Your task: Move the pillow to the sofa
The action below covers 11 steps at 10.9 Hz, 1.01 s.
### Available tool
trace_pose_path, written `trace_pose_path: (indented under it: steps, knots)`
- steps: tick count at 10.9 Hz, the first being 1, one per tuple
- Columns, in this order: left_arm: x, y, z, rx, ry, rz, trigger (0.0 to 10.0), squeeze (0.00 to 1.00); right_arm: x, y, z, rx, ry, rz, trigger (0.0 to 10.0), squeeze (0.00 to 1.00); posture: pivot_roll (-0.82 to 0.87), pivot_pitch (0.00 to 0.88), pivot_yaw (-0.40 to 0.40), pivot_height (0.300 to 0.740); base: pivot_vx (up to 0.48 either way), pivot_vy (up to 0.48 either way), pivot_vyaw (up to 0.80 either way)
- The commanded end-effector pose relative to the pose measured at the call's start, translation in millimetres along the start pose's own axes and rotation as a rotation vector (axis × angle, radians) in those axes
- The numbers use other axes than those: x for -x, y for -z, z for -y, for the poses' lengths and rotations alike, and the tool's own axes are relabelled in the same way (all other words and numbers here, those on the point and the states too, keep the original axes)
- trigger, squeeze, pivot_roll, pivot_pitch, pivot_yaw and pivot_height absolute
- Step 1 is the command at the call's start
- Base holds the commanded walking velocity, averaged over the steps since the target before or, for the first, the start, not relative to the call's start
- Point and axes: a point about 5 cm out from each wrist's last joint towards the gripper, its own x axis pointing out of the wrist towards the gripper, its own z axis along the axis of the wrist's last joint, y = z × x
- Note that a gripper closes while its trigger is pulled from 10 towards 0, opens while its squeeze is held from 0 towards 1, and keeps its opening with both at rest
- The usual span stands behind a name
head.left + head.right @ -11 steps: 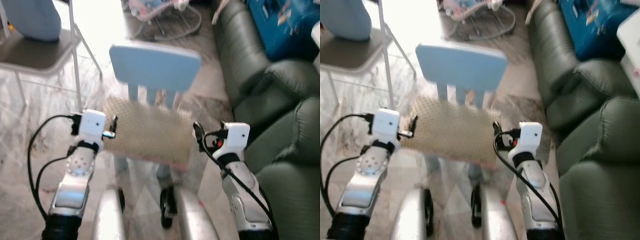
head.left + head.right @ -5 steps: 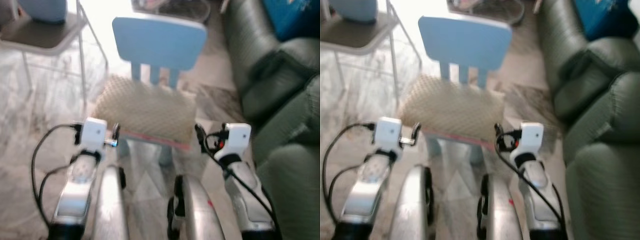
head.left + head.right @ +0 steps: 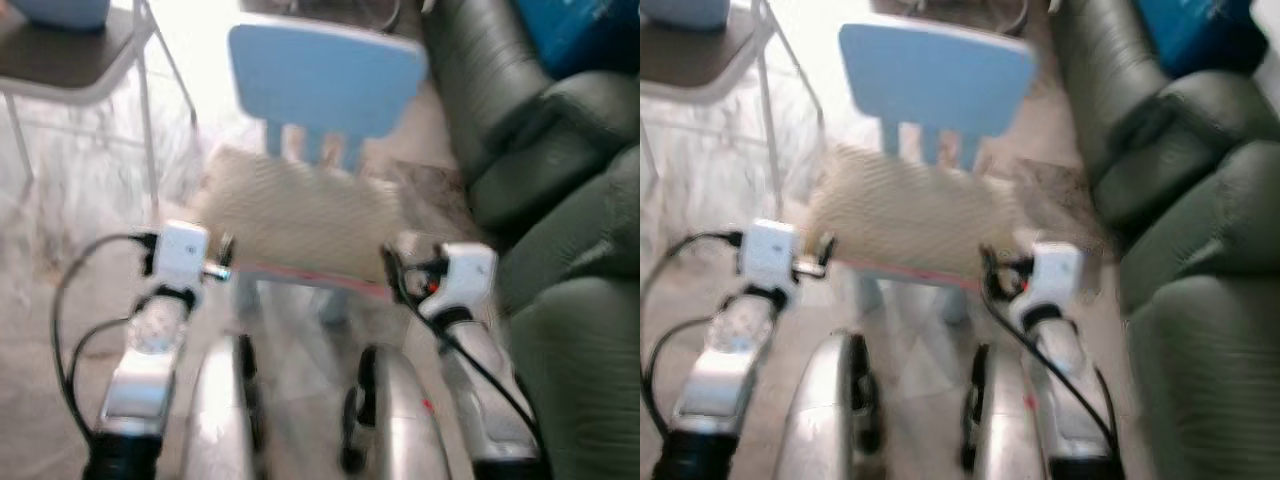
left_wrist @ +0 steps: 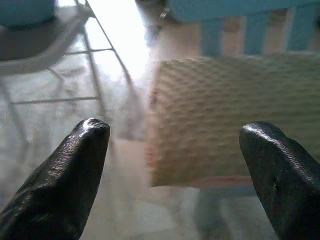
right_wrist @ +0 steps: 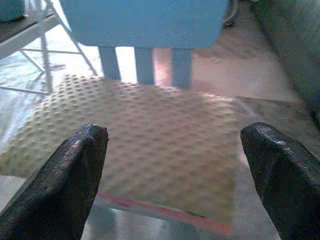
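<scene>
A beige dimpled pillow (image 3: 298, 218) lies on the seat of a small blue chair (image 3: 325, 75). The left gripper (image 4: 175, 165) and right gripper (image 5: 172, 172) hover just short of it with fingers spread wide, touching nothing. The dark green sofa (image 3: 560, 200) stands beyond the right gripper.

Head stereo pair looks forward-down, blurred, over both arms at blue chair (image 3: 325, 85); wrist cameras sit low, close, facing pillow (image 5: 145, 135) on chair seat's front edge; all views share pillow.
</scene>
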Motion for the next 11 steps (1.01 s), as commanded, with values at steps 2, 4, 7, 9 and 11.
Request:
trace_pose_path:
  steps: [2, 4, 7, 9, 11]
  knots:
    - [4.0, -2, 9.2, 0.003, 0.039, 0.019, 10.0, 0.00, 5.9, 3, 11.0, 0.006, 0.043, -0.018, 10.0, 0.00, 0.00, 0.297, -0.048, 0.620, 0.000, 0.000, 0.00]
    - [5.1, -3, 11.8, 0.019, 0.068, 0.023, 10.0, 0.00, 5.7, 3, 12.3, 0.009, 0.048, -0.017, 10.0, 0.00, 0.00, 0.292, -0.048, 0.620, 0.000, 0.000, 0.00]
    - [5.3, -7, 17.3, 0.040, 0.099, 0.046, 10.0, 0.00, 4.4, 3, 13.7, 0.013, 0.048, -0.016, 10.0, 0.00, 0.00, 0.282, -0.049, 0.620, 0.000, 0.000, 0.00]
    - [5.5, -8, 18.7, 0.048, 0.107, 0.049, 10.0, 0.00, 4.4, 3, 14.0, 0.016, 0.044, -0.017, 10.0, 0.00, 0.00, 0.279, -0.053, 0.620, 0.126, 0.000, 0.00]
    - [5.5, -7, 19.1, 0.051, 0.107, 0.046, 10.0, 0.00, 3.8, 4, 14.9, 0.023, 0.045, -0.022, 10.0, 0.00, 0.00, 0.281, -0.055, 0.620, 0.255, 0.000, 0.00]
